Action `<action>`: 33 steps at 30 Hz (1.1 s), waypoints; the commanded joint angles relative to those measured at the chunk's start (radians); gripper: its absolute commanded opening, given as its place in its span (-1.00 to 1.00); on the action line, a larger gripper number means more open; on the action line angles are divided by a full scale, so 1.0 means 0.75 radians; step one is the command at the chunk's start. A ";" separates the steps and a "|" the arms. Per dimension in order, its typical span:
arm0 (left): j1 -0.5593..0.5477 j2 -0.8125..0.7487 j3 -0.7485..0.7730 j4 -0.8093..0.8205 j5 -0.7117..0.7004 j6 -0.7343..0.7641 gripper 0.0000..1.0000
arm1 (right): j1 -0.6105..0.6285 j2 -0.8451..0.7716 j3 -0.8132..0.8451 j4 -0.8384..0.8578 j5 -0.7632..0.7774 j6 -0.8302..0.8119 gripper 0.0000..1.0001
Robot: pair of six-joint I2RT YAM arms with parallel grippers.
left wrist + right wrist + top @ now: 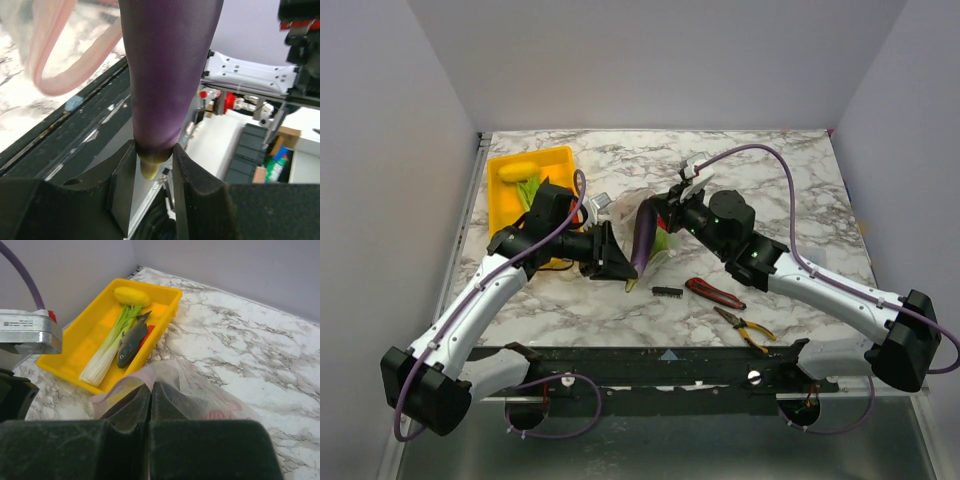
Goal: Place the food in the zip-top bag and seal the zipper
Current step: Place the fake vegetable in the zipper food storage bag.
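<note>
My left gripper (620, 268) (153, 155) is shut on the stem end of the purple aubergine (645, 238) (167, 65), whose other end reaches up to the mouth of the zip-top bag (663, 238). My right gripper (672, 213) (151, 390) is shut on the bag's pinkish zipper (145, 376) and holds the mouth up. The clear bag (200, 392) has red pieces and a green one inside. A loop of the pink zipper (47, 60) shows in the left wrist view. A green-white leek (110, 347) and a yellow piece (132, 296) lie in the yellow tray (70, 352).
The yellow tray (562, 158) stands at the back left, with a grey toy fish (131, 342) in it. A red-handled tool (713, 292), yellow-handled pliers (748, 329) and a small black piece (667, 291) lie on the marble table near the front.
</note>
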 commanded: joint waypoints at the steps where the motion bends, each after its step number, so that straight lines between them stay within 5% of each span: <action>1: 0.007 0.052 -0.053 0.325 0.154 -0.290 -1.00 | 0.005 0.003 0.011 0.088 -0.032 0.012 -0.99; 6: 0.027 0.059 -0.183 0.691 0.160 -0.703 -1.00 | 0.006 0.005 0.019 0.076 -0.037 0.037 -0.99; 11: 0.028 0.032 -0.484 1.300 0.053 -1.372 -0.98 | 0.006 -0.017 0.023 0.059 0.005 0.038 -0.99; 17: 0.031 0.089 -0.509 1.448 -0.098 -1.562 -0.65 | 0.006 -0.010 0.036 0.059 0.016 0.052 -0.99; 21: 0.049 0.051 -0.438 1.380 -0.207 -1.474 0.05 | 0.005 0.009 0.056 0.032 0.121 0.079 -0.99; 26: 0.063 -0.030 -0.312 0.933 -0.269 -1.173 0.55 | 0.006 0.024 0.072 0.017 0.136 0.118 -0.99; 33: 0.111 -0.160 -0.378 0.759 -0.232 -0.844 0.53 | 0.005 0.022 0.075 -0.005 0.187 0.155 -0.99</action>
